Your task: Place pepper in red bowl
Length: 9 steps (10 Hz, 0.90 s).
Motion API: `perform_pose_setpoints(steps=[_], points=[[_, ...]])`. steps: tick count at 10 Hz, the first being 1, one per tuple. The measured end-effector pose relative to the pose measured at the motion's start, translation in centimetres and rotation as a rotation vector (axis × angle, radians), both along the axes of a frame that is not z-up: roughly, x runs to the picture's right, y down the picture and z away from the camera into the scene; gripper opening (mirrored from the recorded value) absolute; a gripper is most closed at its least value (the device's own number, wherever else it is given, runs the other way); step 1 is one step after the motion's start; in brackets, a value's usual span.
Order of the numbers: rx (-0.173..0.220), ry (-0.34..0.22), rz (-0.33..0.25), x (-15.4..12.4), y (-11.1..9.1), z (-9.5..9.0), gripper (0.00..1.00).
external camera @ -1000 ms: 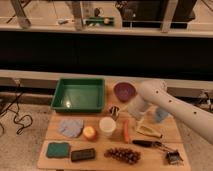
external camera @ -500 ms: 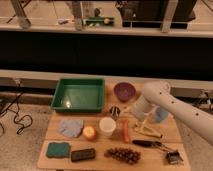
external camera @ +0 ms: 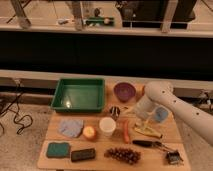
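Observation:
The pepper point(external camera: 126, 131) is a slim orange-red piece lying on the wooden table point(external camera: 100, 146), just right of the white cup point(external camera: 107, 126). Only an orange sliver of the red bowl point(external camera: 142, 90) shows at the back right, beside the purple bowl point(external camera: 124, 91); my white arm point(external camera: 156, 95) hides the rest of it. My gripper point(external camera: 134, 116) hangs from the arm's lower end, just above and slightly right of the pepper's far tip, low over the table.
A green tray point(external camera: 80, 94) stands at the back left. A blue cloth point(external camera: 71, 127), round orange fruit point(external camera: 89, 132), green sponge point(external camera: 57, 149), dark block point(external camera: 82, 154), grapes point(external camera: 122, 154), pale yellowish piece point(external camera: 147, 131), black tool point(external camera: 150, 144) and a small black-and-white object point(external camera: 115, 111) lie about.
My arm has moved only slightly, bringing the gripper a little lower while it stays near the pepper. The objects have not moved.

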<state>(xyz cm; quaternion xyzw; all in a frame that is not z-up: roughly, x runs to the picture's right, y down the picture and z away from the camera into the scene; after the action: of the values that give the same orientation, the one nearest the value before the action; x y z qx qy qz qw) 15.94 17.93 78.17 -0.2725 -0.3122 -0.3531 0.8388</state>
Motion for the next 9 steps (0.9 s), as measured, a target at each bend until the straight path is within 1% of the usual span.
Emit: perform_pose_setpoints(steps=[5,7,9], points=[[-0.004,0.000,-0.005,-0.2,0.2,0.1,0.80],[-0.030,-0.007,-0.036,-0.6,2.0,0.6,0.80],[-0.039,-0.006,-0.051,0.0,3.4,1.2,0.80]])
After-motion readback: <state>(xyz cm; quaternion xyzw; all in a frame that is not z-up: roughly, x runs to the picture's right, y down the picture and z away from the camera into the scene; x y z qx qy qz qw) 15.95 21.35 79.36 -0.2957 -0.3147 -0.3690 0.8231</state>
